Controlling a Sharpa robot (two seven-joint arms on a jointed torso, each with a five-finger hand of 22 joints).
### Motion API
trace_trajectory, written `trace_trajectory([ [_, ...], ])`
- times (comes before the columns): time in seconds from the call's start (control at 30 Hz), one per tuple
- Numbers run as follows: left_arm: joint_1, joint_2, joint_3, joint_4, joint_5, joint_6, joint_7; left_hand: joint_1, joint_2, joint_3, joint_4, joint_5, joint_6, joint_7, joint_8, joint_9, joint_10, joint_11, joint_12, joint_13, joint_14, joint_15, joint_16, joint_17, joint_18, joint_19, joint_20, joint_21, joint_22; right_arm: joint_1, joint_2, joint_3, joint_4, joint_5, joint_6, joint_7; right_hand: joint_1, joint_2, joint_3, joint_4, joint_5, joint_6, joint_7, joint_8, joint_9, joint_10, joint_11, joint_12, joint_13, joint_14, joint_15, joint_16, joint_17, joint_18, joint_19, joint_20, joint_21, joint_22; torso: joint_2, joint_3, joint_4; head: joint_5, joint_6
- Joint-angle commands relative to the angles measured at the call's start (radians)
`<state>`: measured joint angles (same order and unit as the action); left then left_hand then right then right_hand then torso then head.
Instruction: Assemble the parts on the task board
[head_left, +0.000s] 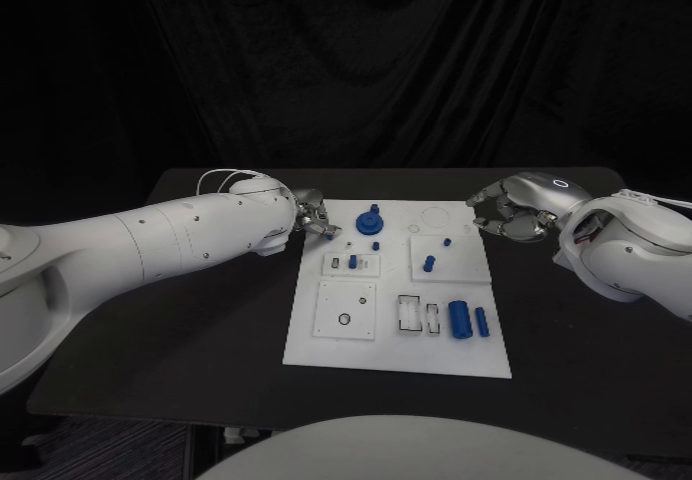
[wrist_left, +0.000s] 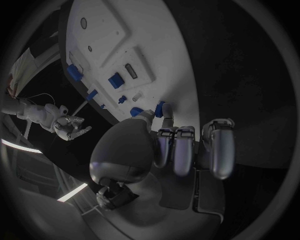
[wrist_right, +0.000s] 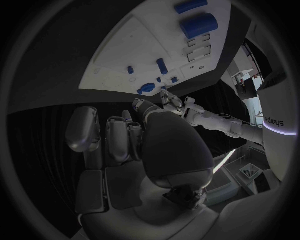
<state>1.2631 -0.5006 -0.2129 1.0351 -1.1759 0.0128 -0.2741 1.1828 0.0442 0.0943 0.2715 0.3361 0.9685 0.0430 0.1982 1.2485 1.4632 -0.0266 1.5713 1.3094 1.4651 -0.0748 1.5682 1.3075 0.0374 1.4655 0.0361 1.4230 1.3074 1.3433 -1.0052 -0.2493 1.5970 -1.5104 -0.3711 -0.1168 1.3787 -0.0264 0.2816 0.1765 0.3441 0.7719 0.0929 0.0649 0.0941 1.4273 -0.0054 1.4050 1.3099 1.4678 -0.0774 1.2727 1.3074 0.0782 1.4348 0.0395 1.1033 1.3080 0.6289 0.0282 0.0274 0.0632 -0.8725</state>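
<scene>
- The left robot hand (head_left: 309, 220) is hovering at the far left corner of the white board (head_left: 326, 345), its fingers (wrist_left: 185, 150) curling inward; whether it is pinching the small blue piece (wrist_left: 164, 109) beside its fingertips, I cannot tell.
- The right robot hand (head_left: 508, 213) is hanging over the table (head_left: 173, 300) just beyond the board's far right corner, fingers curling in; whether it is holding anything, I cannot tell.
- The board is lying in the middle of the table, lengthwise away from the robot.
- A round blue knob (head_left: 371, 220) is standing near the board's far edge, close to the left robot hand.
- A small blue peg (head_left: 428, 264) is lying on a raised square plate right of centre.
- A thick blue cylinder (head_left: 460, 318) and a thinner blue rod (head_left: 482, 321) are lying side by side near the board's right edge, beside two rectangular slots (head_left: 410, 314).
- A square plate with a small ring hole (head_left: 345, 319) is sitting on the board's near left part.
</scene>
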Motion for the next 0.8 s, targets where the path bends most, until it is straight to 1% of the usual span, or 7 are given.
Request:
trace_trajectory([
  [0.03, -0.003, 0.002, 0.001, 0.001, 0.001, 0.010, 0.003, 0.020, -0.003, 0.012, -0.001, 0.027, 0.009, 0.000, -0.006, -0.002, 0.108, 0.003, 0.000, 0.261, 0.106, 0.003, 0.003, 0.263, 0.000, 0.030, 0.005, -0.004, 0.214, -0.003, 0.000, 0.001, 0.000, -0.002, 0.007, -0.003, -0.010, 0.002, 0.007, 0.000, 0.005, 0.008, 0.000, 0.004, 0.000, -0.006, 0.000, -0.003, 0.107, 0.041, 0.007, -0.006, 0.010, 0.013, -0.006, 0.000, -0.007, 0.122, 0.000, 0.0004, 0.0003, 0.001, 0.000],
  [0.2, -0.004, 0.000, 0.001, 0.003, 0.001, 0.006, 0.008, 0.043, -0.009, 0.033, -0.009, 0.094, 0.011, -0.002, -0.013, -0.003, 0.108, 0.001, 0.000, 0.261, 0.106, 0.001, 0.003, 0.263, 0.000, 0.030, 0.003, -0.005, 0.214, -0.003, -0.001, 0.001, 0.000, -0.002, 0.008, -0.004, -0.010, 0.002, 0.007, 0.000, 0.005, 0.008, 0.000, 0.004, 0.000, -0.006, 0.000, -0.003, 0.107, 0.041, 0.007, -0.006, 0.010, 0.013, -0.006, 0.000, -0.007, 0.122, 0.000, 0.0003, 0.0008, 0.001, 0.000],
  [0.23, -0.004, 0.000, 0.001, 0.003, 0.001, 0.003, 0.010, 0.047, -0.009, 0.038, -0.010, 0.098, 0.011, -0.003, -0.013, -0.003, 0.108, 0.000, 0.000, 0.261, 0.106, 0.001, 0.003, 0.263, 0.000, 0.030, 0.003, -0.005, 0.214, -0.003, -0.001, 0.001, 0.000, -0.002, 0.008, -0.004, -0.010, 0.002, 0.007, 0.000, 0.005, 0.008, 0.000, 0.004, 0.000, -0.006, 0.000, -0.003, 0.107, 0.041, 0.007, -0.006, 0.010, 0.013, -0.006, 0.000, -0.007, 0.122, 0.000, 0.0003, 0.0009, 0.001, 0.000],
  [0.3, -0.004, -0.002, 0.001, 0.006, 0.001, -0.005, 0.016, 0.066, -0.010, 0.066, -0.020, 0.094, 0.012, -0.005, -0.015, -0.002, 0.108, -0.002, 0.000, 0.261, 0.106, -0.001, 0.003, 0.263, 0.000, 0.030, 0.001, -0.003, 0.215, -0.003, -0.001, 0.001, 0.000, -0.002, 0.008, -0.004, -0.010, 0.002, 0.007, 0.000, 0.005, 0.008, 0.000, 0.004, 0.000, -0.006, 0.000, -0.003, 0.107, 0.041, 0.007, -0.006, 0.010, 0.013, -0.006, 0.000, -0.007, 0.122, 0.000, 0.0000, 0.0007, 0.001, 0.000],
  [0.53, -0.004, -0.018, 0.001, 0.029, 0.002, -0.051, 0.040, 0.088, -0.042, 0.158, -0.040, 0.109, 0.027, -0.011, -0.005, 0.014, 0.108, -0.008, 0.000, 0.261, 0.106, -0.006, 0.003, 0.263, -0.001, 0.032, -0.004, 0.000, 0.216, -0.004, -0.003, 0.001, 0.001, -0.002, 0.009, -0.004, -0.010, 0.002, 0.008, -0.001, 0.005, 0.009, 0.000, 0.004, -0.001, -0.007, 0.000, -0.003, 0.107, 0.041, 0.007, -0.007, 0.009, 0.013, -0.006, 0.000, -0.006, 0.122, -0.001, 0.0002, 0.0005, 0.001, 0.000],
  [0.7, -0.004, -0.050, 0.001, 0.076, 0.066, -0.099, 0.051, 0.081, -0.064, 0.208, -0.045, 0.107, 0.029, -0.013, 0.002, 0.024, 0.108, -0.010, 0.000, 0.261, 0.106, -0.008, 0.003, 0.263, -0.001, 0.033, -0.006, 0.000, 0.216, -0.004, -0.009, 0.001, 0.005, -0.001, 0.007, -0.004, -0.010, 0.002, 0.008, -0.001, 0.005, 0.009, 0.000, 0.004, -0.001, -0.007, 0.000, -0.003, 0.107, 0.041, 0.007, -0.007, 0.009, 0.013, -0.006, 0.000, -0.006, 0.122, -0.001, -0.0001, 0.0004, 0.009, 0.000],
  [0.8, -0.004, -0.074, 0.001, 0.115, 0.105, -0.125, 0.056, 0.078, -0.069, 0.217, -0.045, 0.104, 0.028, -0.012, 0.002, 0.026, 0.108, -0.010, 0.000, 0.261, 0.106, -0.008, 0.003, 0.263, -0.001, 0.032, -0.006, 0.000, 0.216, -0.004, -0.012, 0.001, 0.005, 0.006, 0.006, -0.003, -0.010, 0.002, 0.008, -0.001, 0.005, 0.009, 0.000, 0.004, -0.001, -0.007, 0.000, -0.003, 0.107, 0.041, 0.007, -0.007, 0.009, 0.013, -0.006, 0.000, -0.006, 0.122, -0.001, -0.0001, 0.0008, 0.011, 0.000],
])
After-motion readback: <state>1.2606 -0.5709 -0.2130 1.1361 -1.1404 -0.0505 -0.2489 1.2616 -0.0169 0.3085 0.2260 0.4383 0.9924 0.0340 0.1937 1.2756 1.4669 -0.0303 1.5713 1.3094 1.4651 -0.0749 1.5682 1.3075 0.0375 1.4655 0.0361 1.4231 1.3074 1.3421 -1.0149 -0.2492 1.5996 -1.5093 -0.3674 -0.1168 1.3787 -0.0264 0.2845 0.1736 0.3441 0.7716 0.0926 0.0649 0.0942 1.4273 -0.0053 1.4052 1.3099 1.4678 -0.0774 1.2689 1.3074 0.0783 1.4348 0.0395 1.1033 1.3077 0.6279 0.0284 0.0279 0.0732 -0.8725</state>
